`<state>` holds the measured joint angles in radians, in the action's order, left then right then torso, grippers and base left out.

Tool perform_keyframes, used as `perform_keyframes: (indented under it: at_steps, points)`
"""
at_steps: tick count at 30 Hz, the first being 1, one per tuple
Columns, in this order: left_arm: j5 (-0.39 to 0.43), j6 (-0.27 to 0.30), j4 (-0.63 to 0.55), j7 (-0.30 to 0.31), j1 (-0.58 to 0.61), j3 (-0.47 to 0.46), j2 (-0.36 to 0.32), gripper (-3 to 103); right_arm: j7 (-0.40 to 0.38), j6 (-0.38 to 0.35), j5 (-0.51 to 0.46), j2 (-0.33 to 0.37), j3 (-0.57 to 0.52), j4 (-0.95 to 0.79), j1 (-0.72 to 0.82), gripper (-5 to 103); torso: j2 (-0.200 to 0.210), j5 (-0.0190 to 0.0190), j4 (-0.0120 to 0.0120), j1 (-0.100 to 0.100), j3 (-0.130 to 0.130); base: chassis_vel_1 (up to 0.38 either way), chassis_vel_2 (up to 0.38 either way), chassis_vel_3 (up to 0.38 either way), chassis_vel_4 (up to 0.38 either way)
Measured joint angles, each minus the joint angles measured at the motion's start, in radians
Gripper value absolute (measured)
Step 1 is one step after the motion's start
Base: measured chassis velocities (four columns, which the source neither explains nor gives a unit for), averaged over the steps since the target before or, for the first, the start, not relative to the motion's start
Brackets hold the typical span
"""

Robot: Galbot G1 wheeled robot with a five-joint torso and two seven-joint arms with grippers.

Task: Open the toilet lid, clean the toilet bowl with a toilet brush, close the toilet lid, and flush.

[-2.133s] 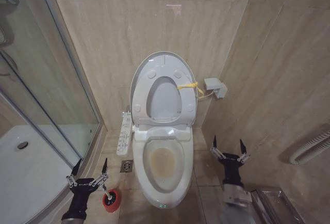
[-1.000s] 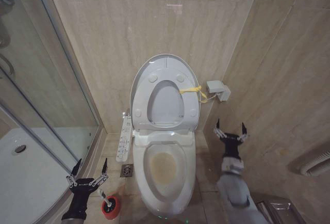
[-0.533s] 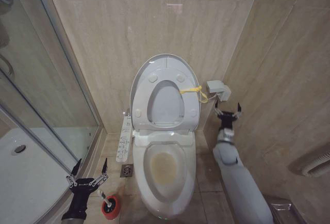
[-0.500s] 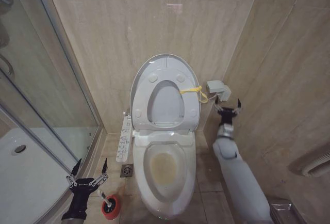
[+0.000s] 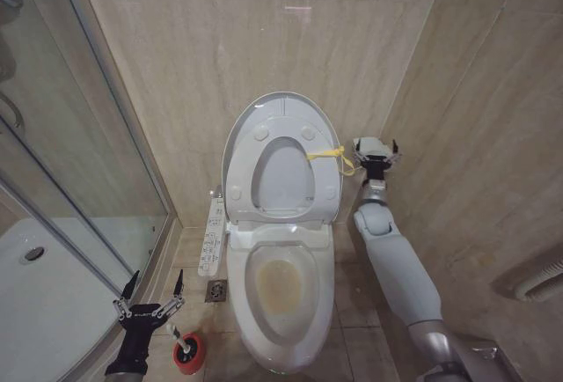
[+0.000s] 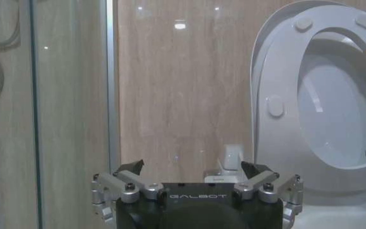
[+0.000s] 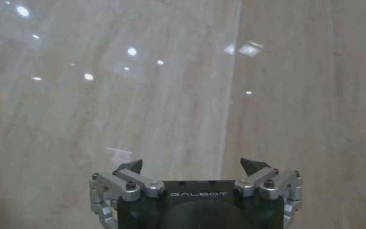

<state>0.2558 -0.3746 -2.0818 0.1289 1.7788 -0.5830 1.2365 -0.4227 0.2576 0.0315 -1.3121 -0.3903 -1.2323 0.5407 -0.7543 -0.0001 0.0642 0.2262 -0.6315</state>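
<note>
**A:** Where does the toilet lid (image 5: 280, 111) stand?

**B:** Raised, leaning back against the rear wall, underside with its round bumpers facing the room. Its long axis runs up the wall, rounded end on top. The ring seat (image 5: 280, 175) is up against it too, so the toilet bowl (image 5: 280, 287) lies open, brownish stains showing, its long axis running out from the wall over the floor.

**A:** And the right arm?

**B:** Stretched along the bowl's right side, with the right pincer (image 5: 379, 154) high in the corner, beside the yellow tie (image 5: 327, 152) and at the small grey wall box (image 5: 368, 146). Its fingers are spread wide on nothing. I'd guess it is there because of the tie at the lid's edge.

**A:** The brush?

**B:** The toilet brush (image 5: 180, 337) stands in its red cup holder (image 5: 186, 353) on the floor left of the bowl, handle tilted up. The left pincer (image 5: 150, 298) hovers just above it, wide apart, empty, likely placed for taking the handle.
</note>
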Motion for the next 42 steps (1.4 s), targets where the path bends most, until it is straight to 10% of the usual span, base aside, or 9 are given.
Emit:
perform_keyframes:
  at_steps: [42]
  points:
    - [0.0, 0.0, 0.0, 0.0, 0.0, 0.0, 0.0, 100, -0.039, -0.065, -0.084, 0.159, 0.181, -0.347, 0.289, 100, 0.0, -0.0001, -0.0015, 0.0, 0.0, 0.003, 0.004, 0.001, 0.001]
